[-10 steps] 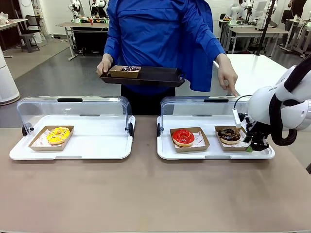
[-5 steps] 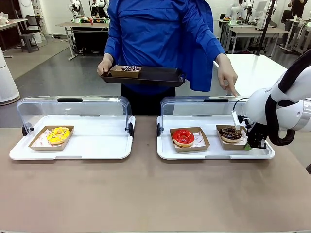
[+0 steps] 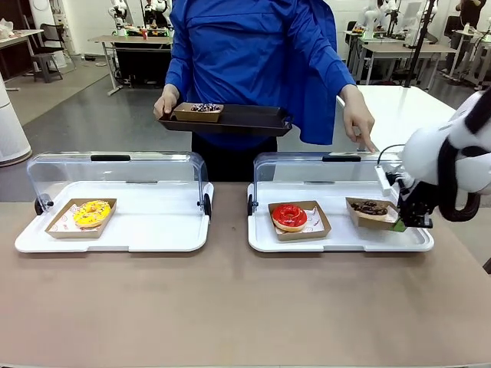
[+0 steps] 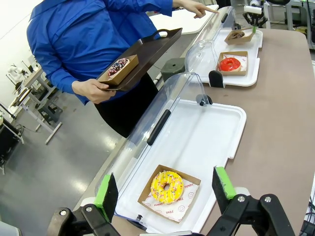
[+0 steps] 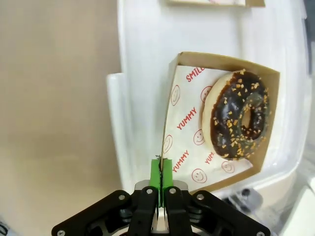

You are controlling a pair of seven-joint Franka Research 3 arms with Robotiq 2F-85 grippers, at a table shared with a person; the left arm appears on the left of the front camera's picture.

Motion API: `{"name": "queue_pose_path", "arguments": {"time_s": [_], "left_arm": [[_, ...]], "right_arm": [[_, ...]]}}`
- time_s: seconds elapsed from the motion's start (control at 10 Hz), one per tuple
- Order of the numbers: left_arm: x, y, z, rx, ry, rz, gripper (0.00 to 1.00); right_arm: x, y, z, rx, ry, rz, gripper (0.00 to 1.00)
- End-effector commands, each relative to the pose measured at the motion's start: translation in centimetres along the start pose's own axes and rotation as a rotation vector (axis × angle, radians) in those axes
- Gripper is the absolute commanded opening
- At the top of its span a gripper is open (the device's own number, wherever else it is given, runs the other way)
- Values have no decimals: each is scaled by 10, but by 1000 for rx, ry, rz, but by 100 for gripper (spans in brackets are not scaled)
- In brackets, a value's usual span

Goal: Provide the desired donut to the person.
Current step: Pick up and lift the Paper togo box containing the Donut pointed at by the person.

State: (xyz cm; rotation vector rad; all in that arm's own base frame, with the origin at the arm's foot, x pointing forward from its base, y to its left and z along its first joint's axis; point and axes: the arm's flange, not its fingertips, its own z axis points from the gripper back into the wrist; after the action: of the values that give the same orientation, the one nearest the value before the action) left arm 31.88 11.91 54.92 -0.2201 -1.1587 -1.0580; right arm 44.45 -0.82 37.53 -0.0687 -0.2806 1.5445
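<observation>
Fingers (image 4: 107,191) of the left gripper (image 4: 165,186) stood wide apart and clamped nothing, hanging over the left display tray (image 3: 115,244), where the yellow donut (image 3: 92,212) lay in its own carton under an opened clear cover. Further right, the person (image 3: 253,54) stood at the far side of the table with one hand (image 3: 164,103) under a black tray (image 3: 245,121). A sprinkled donut (image 3: 205,109) in a carton sat at one end of it, and the rest of its surface was bare. The person's other hand (image 3: 359,123) pointed a finger down at the far right end of the right display tray (image 3: 337,245). On that tray the red donut (image 3: 290,216) rested untouched in its carton. Beside it, the chocolate donut (image 5: 239,114) sat in a carton (image 5: 192,147), taken here as the desired item because the finger pointed at it. At the far right, the right gripper (image 5: 161,169) had its green pads pressed together on the carton's near wall, and in the front view that carton appeared tilted, raised on the gripper's side. Selection and grasp were therefore judged complete. Remaining steps: lift the carton clear of the display tray, carry it across to the black tray without spilling the donut, set it down on the bare area and release.
</observation>
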Motion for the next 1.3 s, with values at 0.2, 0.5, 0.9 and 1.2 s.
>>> {"name": "queue_pose_path", "arguments": {"time_s": [0.2,0.5,0.9,1.2], "left_arm": [[-1,0,0,3,-10,1,100],[-1,0,0,3,-10,1,100],[-1,0,0,3,-10,1,100],[-1,0,0,3,-10,1,100]], "right_arm": [[19,102,146,-124,-54,158,0],[46,150,219,-163,-60,199,0],[58,133,214,-196,-132,162,0],[55,158,236,-161,-110,228,0]]}}
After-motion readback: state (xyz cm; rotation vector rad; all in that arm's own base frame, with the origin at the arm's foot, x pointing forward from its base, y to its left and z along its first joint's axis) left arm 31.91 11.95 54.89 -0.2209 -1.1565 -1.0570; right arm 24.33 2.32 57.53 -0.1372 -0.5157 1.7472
